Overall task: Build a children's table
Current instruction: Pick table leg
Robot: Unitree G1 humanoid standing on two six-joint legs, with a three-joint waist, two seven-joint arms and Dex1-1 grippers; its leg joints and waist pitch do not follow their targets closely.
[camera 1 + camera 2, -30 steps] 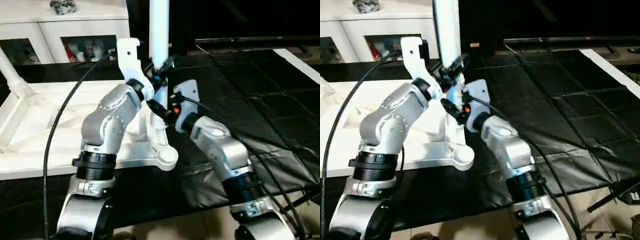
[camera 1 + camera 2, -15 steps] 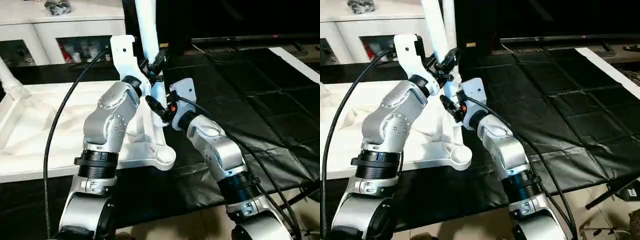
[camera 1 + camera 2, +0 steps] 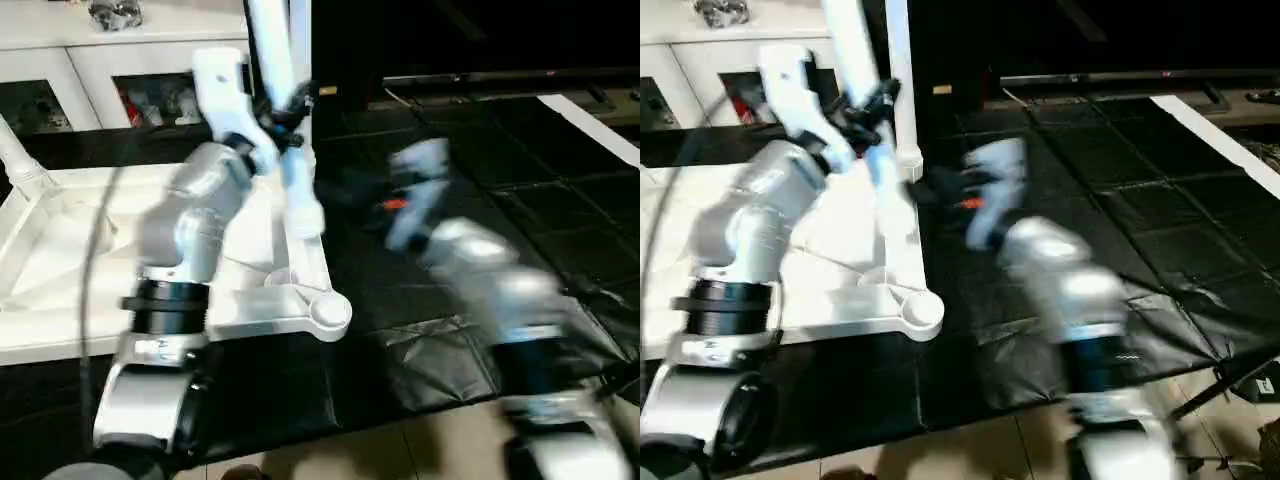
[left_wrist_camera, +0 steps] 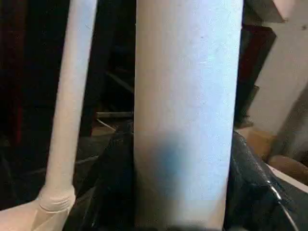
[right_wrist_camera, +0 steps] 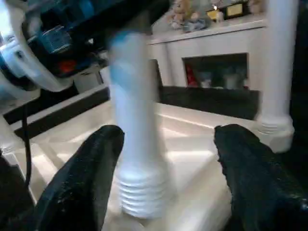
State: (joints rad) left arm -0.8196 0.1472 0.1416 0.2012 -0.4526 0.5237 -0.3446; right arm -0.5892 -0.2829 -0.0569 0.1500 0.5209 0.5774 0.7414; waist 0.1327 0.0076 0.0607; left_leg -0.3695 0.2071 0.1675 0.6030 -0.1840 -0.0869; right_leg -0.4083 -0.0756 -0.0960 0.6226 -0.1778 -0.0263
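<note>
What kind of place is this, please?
Probably a home room or a mock-up of one: a white cabinet with small items behind glass, a tiled floor, and black matting under the work.

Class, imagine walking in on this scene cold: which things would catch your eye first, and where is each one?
First, the white table leg held tilted in the left gripper, its threaded end above the upturned table top, near the empty corner socket. Next, the right gripper, jaws spread wide, with the leg between them but not touching. Behind, another leg stands upright in its far corner socket.
</note>
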